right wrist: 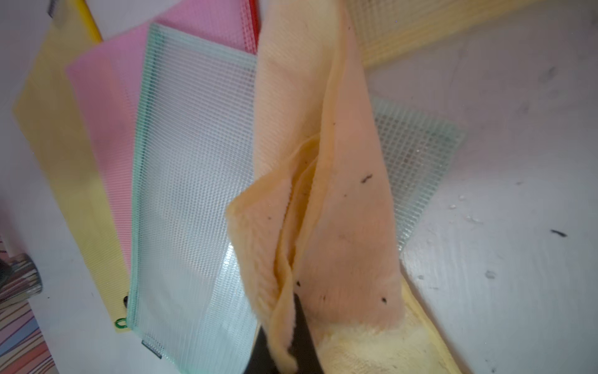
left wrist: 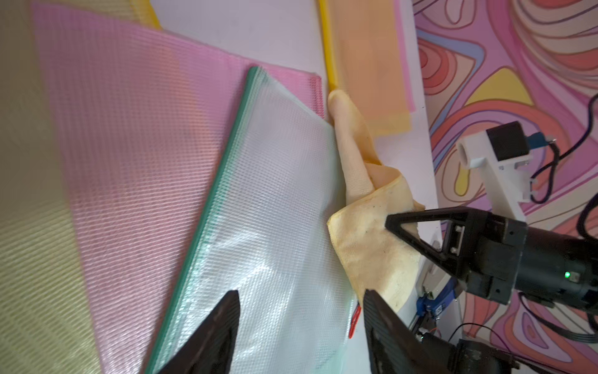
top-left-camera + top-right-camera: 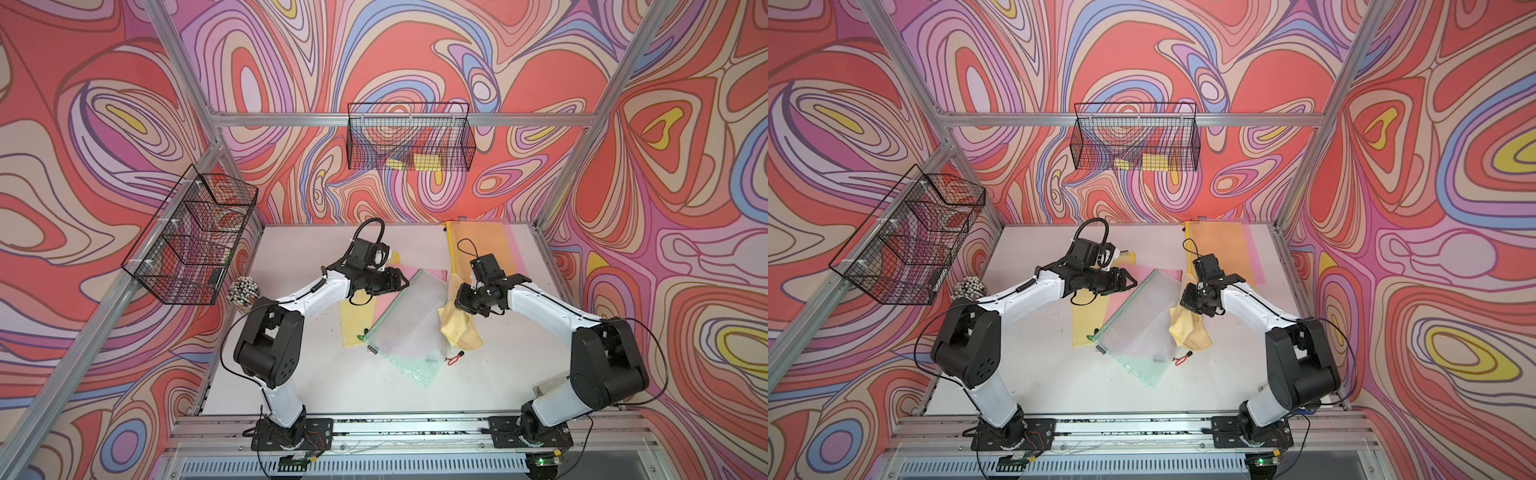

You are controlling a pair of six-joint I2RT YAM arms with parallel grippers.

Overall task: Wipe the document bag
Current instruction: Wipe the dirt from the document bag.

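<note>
The document bag is clear mesh with a green edge and lies slanted mid-table on top of other bags. The left wrist view shows its sheet right under my left gripper, whose jaws stand open with nothing between them. That gripper hovers over the bag's far corner. My right gripper is shut on a yellow cloth. The cloth hangs down onto the bag's right edge. The cloth also shows in the left wrist view, pinched in the right gripper.
A pink bag and a yellow bag lie under the document bag. An orange-yellow bag lies at the back right. A red zipper pull sits by the bag's near edge. A cup of pens stands at left. Wire baskets hang on the walls.
</note>
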